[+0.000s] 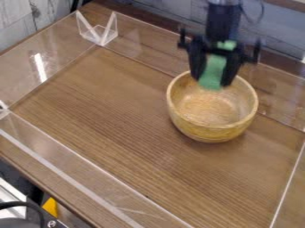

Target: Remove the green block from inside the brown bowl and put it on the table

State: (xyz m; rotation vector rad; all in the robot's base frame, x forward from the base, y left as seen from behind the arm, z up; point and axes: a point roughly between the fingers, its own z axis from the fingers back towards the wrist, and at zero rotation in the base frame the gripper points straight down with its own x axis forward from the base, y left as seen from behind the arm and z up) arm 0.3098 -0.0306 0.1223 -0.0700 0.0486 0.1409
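Note:
The green block (216,70) hangs in the air above the back of the brown bowl (212,112), held between the black fingers of my gripper (217,69), which is shut on it. The picture of the arm is blurred by motion. The bowl's pale inside shows with nothing in it. The bowl sits on the wood-grain table (107,116) at the right.
Low clear acrylic walls (48,169) edge the table on all sides. A clear angled stand (98,28) sits at the back left corner. Bare tabletop stretches left and in front of the bowl.

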